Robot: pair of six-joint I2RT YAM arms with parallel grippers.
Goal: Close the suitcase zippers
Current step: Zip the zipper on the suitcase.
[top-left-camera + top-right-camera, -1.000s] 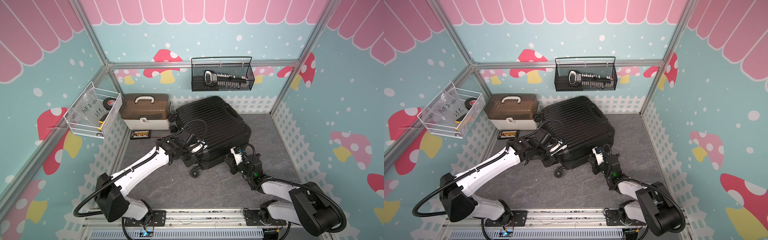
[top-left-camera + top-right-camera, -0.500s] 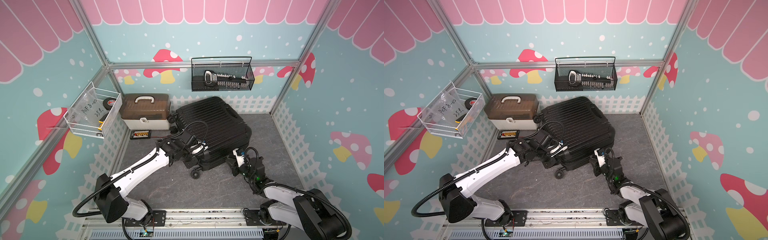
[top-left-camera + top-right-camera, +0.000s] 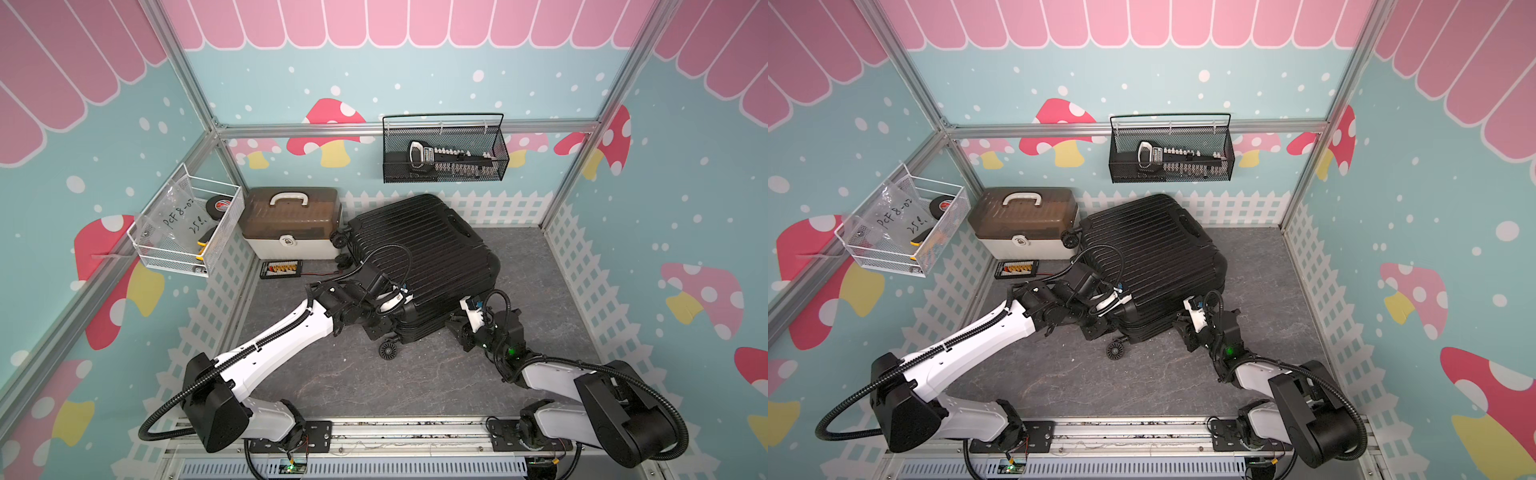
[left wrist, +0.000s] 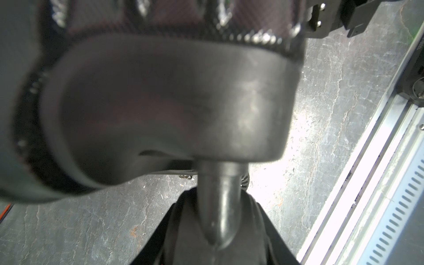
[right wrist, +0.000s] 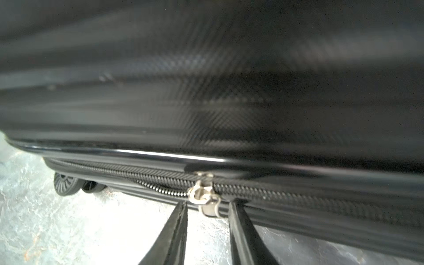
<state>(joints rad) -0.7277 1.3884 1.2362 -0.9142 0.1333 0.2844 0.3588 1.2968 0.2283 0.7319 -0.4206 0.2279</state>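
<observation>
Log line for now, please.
left pincer: shut on black wheel stem of black ribbed hard-shell suitcase | right pincer: open around silver zip pull | black zip track: partly closed

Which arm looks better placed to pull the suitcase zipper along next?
The right arm. The right gripper stands open with the zipper pull between its fingertips. The left gripper is clamped on a wheel stem, steadying the suitcase.

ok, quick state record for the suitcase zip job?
suitcase: large black ribbed hard-shell suitcase, lid down, on grey floor
zipper: black zip track parted on the wheel side of the silver slider, joined beyond it
left gripper: shut on black corner wheel post
right gripper: open, fingers straddling the slider, not clamping
</observation>
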